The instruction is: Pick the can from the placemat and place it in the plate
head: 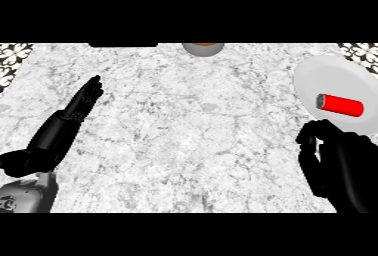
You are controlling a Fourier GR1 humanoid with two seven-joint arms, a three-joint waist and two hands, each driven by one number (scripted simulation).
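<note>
A: Where is the can [341, 105] lying now?

B: The red can is lying on its side inside the white plate [321, 75], in the part nearer to the robot. The plate is sitting at the right edge of the marble bench [192, 140].

A: Is the right hand [345, 165] holding the can?

B: No. The right hand is hovering just beside the near rim of the plate, apart from the can. Its fingers [310, 139] are curling inward toward the thumb, and they are clamping on nothing.

A: And what is the left hand [72, 114] doing?

B: It is resting at the left side, well apart from the plate. Its fingers [90, 92] are pointing straight toward the far side, lying close together and touching no object.

A: Is anything else showing on the bench?

B: Yes, 1 round grey thing [203, 48] with a brown top is showing at the far edge. The view is cutting it off, so I cannot tell what it is.
</note>
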